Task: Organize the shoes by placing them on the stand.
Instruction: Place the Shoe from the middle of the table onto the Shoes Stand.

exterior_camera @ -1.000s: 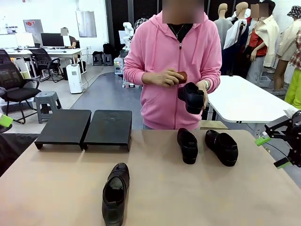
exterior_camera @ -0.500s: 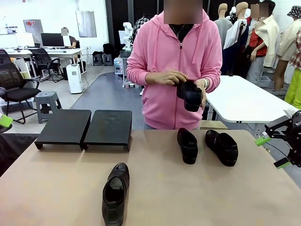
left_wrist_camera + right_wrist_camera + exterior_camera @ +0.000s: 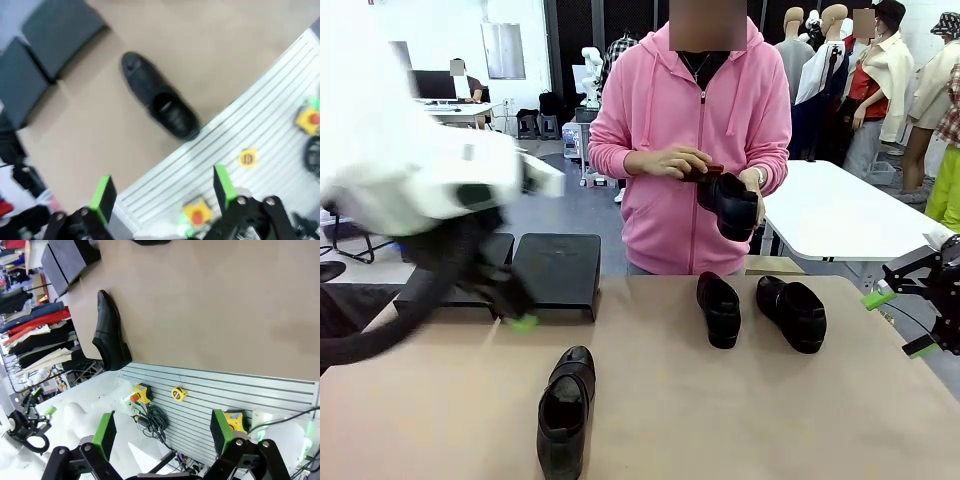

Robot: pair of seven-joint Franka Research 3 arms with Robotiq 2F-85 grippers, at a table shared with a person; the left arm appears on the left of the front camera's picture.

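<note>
Nearest the robot's edge of the table point(image 3: 750, 430), the near loafer point(image 3: 566, 410) lay alone with its toe toward the stand point(image 3: 560, 270), probably the easiest first pick. Just beyond and to its left hung the left gripper point(image 3: 512, 305), badly blurred, its arm masking part of the stand's left section. Off the table's right edge, the right gripper point(image 3: 900, 322) sat parked with its jaws spread and nothing between them.

Farther across, a second loafer point(image 3: 720, 308) and a third loafer point(image 3: 792, 312) stood side by side, well apart from the stand. Both black sections lay bare at the far left, so the organizing looked barely begun. Behind the table a person's hands point(image 3: 672, 162) held the fourth loafer point(image 3: 732, 205) at chest height beside a small brown item, too small to identify; the shoe seemed to be getting attention before being set down.

The left wrist view settled what the front blur hid: the left gripper point(image 3: 163, 192) gaped wide and empty over a ribbed rail point(image 3: 260, 115), with the near loafer point(image 3: 157, 102) ahead and the stand point(image 3: 55, 30) beyond. The right wrist view gave that loafer point(image 3: 111, 335) in side profile near the table's edge, past the parted right gripper point(image 3: 162, 431). The front view supplied the person and the held shoe.
</note>
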